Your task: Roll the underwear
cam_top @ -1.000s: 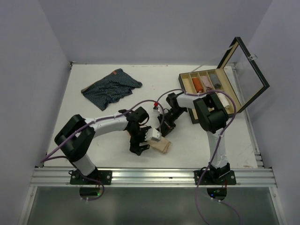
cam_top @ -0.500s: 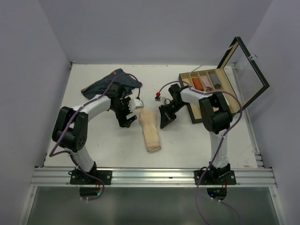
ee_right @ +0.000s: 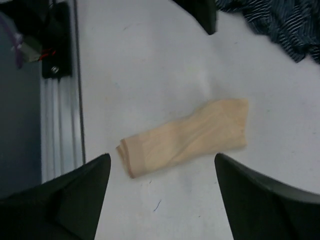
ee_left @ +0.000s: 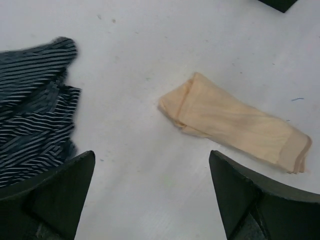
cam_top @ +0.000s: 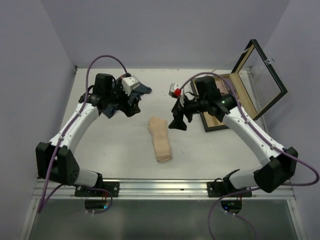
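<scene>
The beige underwear [cam_top: 160,139] lies flat on the white table as a long folded strip, also seen in the left wrist view [ee_left: 235,122] and the right wrist view [ee_right: 187,137]. The navy striped underwear [cam_top: 143,90] lies crumpled at the back left, mostly hidden under my left arm; part shows in the wrist views [ee_left: 35,115] [ee_right: 280,20]. My left gripper [cam_top: 121,111] [ee_left: 152,155] hangs open above the table between the two garments. My right gripper [cam_top: 178,122] [ee_right: 163,157] hangs open to the right of the beige strip. Neither holds anything.
A compartmented wooden box [cam_top: 239,87] with its glass lid [cam_top: 272,75] raised stands at the back right, partly hidden by my right arm. The metal rail [cam_top: 160,189] [ee_right: 60,100] runs along the table's near edge. Grey walls close in the left, back and right.
The beige underwear went from a bunch near the front edge to a long strip mid-table. Both arms lifted away, the left back-left toward the navy one. The right gripper opened.
</scene>
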Controlling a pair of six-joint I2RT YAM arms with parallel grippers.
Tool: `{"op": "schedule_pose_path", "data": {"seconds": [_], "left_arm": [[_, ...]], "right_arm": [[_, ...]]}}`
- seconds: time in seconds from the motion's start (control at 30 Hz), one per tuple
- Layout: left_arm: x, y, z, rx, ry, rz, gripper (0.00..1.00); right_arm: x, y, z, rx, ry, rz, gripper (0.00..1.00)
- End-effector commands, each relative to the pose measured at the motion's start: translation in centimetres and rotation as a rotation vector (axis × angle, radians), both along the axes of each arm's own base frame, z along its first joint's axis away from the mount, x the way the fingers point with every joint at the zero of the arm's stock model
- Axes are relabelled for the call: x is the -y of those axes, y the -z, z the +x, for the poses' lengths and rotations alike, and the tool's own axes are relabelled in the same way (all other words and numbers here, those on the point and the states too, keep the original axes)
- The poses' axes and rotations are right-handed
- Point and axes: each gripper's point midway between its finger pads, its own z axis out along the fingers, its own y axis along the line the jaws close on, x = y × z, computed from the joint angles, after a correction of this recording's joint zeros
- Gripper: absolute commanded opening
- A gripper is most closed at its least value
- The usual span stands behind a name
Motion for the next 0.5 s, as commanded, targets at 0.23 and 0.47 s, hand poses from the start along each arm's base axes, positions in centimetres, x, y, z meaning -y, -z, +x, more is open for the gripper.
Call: {"op": "schedule_pose_path", "data": {"seconds": [0.23, 0.47], "left_arm": [[1.6, -0.4, -2.5, -0.135, -0.038, -0.395, 1.0], [0.5, 2.7, -2.8, -0.217, -0.112, -0.334, 1.0]], "right_arm": [[-6.3, 7.9, -9.5, -0.717, -0.216, 0.209, 0.98], [-8.4, 11.0, -9.3, -0.95, -0.042, 0.36, 0.98]]}}
